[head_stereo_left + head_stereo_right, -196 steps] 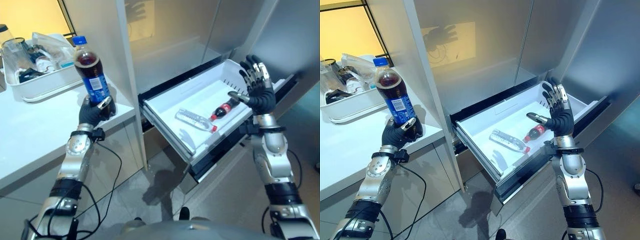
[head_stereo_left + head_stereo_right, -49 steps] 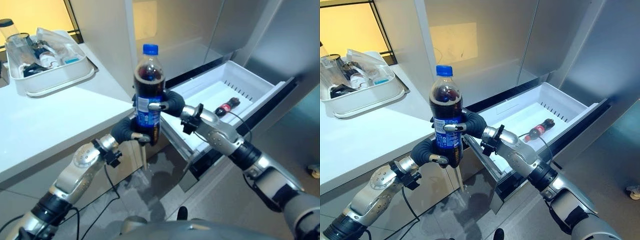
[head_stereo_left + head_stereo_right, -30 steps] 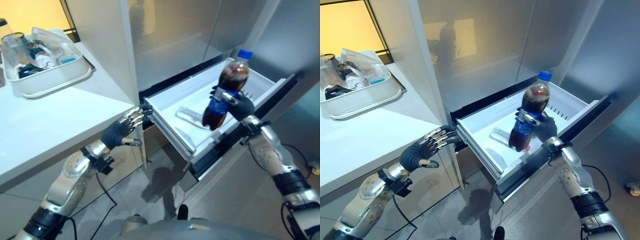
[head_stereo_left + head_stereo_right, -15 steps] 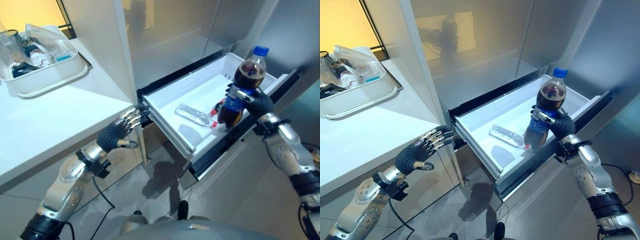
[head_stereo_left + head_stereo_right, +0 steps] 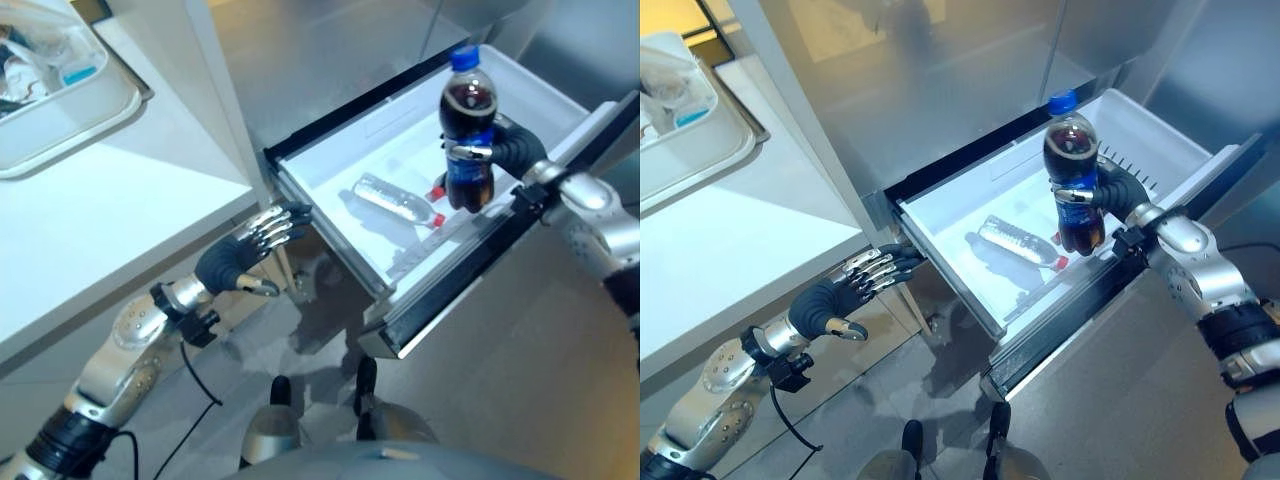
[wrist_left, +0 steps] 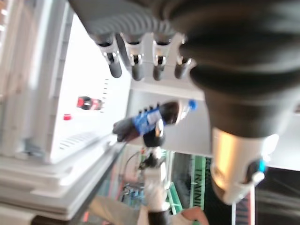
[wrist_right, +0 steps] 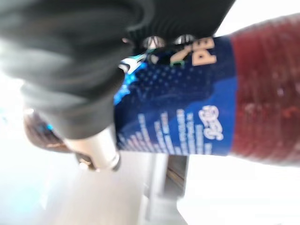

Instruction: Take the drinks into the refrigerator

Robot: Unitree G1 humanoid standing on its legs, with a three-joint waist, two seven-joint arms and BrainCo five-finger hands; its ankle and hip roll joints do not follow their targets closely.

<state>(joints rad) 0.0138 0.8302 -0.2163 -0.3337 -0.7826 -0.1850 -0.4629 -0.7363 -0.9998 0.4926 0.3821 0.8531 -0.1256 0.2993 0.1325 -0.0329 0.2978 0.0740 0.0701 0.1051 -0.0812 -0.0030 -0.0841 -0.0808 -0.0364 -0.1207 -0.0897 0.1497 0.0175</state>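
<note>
My right robot hand (image 5: 505, 150) grips a cola bottle (image 5: 467, 135) upright by its blue-labelled middle, fingers and thumb curled round it, just above the near right part of the open refrigerator drawer (image 5: 940, 235). Inside the white drawer a clear water bottle (image 5: 1012, 240) lies on its side, and a small red-capped cola bottle (image 6: 89, 102) lies beyond it, largely hidden behind the bottle I hold. My left robot hand (image 5: 245, 250) hangs empty with its fingers straight, just beside the drawer's left side and below the edge of the white tabletop (image 5: 110, 200), where a white tray (image 5: 60, 120) of odds and ends stands. The bottle looks nearly full, so I judge it fairly heavy for one hand, with smooth plastic that could slip; the label band seems the surest place to hold, since the wall there is stiff enough not to buckle. Laying it down gently beside the others should keep it from rolling into them.
</note>
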